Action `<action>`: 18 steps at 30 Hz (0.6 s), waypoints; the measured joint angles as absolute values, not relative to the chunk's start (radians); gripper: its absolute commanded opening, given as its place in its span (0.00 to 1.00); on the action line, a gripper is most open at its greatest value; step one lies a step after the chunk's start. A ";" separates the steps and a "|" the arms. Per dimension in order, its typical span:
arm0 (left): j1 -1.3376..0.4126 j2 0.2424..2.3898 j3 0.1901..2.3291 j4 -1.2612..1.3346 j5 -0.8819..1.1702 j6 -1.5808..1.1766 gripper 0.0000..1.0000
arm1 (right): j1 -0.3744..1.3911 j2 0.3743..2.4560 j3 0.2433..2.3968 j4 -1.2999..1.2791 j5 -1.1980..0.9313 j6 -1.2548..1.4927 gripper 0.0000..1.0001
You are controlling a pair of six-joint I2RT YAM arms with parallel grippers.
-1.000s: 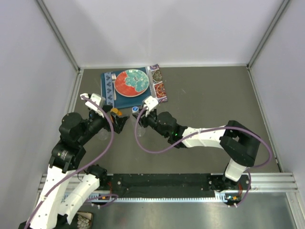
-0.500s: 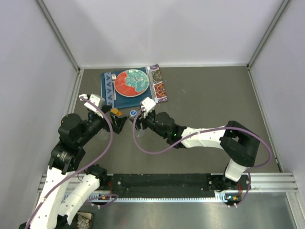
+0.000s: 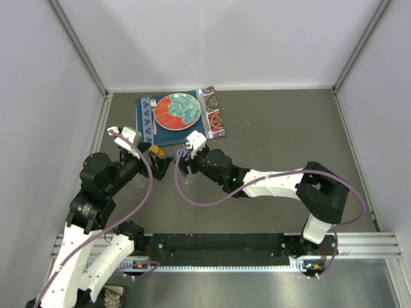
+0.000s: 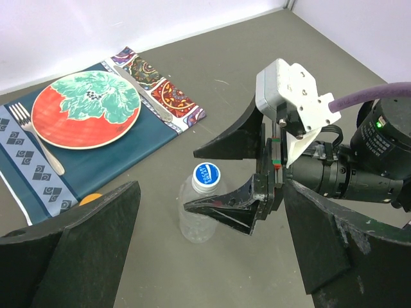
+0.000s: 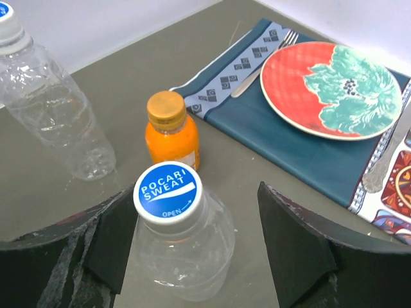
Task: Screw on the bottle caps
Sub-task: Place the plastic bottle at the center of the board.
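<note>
Every bottle looks capped: the clear plastic bottle (image 5: pixel 189 263) between the spread jaws of the right gripper (image 5: pixel 192 212), the squat orange bottle (image 5: pixel 172 140) to its left, another clear bottle (image 5: pixel 61 125) further left. The left gripper (image 4: pixel 212 189) gapes empty. Tightness I cannot judge.

Three bottles stood upright on the table (image 5: pixel 128 77), each with its cap on. The nearest clear bottle (image 5: pixel 192 256) wore a white cap (image 5: pixel 167 192) with a blue label reading "Pocari Sweat". Just behind it stood the squat orange bottle (image 5: pixel 173 144) under an amber cap (image 5: pixel 166 107). The second clear bottle (image 5: pixel 61 125) – crinkled, under a second white cap (image 5: pixel 8 22) – stood apart from both.
</note>
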State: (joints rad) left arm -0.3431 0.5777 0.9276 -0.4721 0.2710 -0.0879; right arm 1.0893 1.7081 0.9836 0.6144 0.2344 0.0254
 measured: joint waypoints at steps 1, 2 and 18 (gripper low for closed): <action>-0.343 0.577 0.927 -0.472 0.271 -0.088 0.98 | 1.089 1.708 0.989 0.614 0.234 0.026 0.81; -0.343 0.577 0.927 -0.472 0.271 -0.089 0.99 | 1.089 1.708 0.995 0.612 0.234 0.022 0.87; -0.343 0.565 0.925 -0.472 0.271 -0.096 0.98 | 1.089 1.708 1.049 0.559 0.222 -0.014 0.99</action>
State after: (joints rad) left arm -0.3431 0.5652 0.9245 -0.4725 0.2710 -0.0959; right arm 1.0893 1.7084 1.0492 0.5591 0.2222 -0.0143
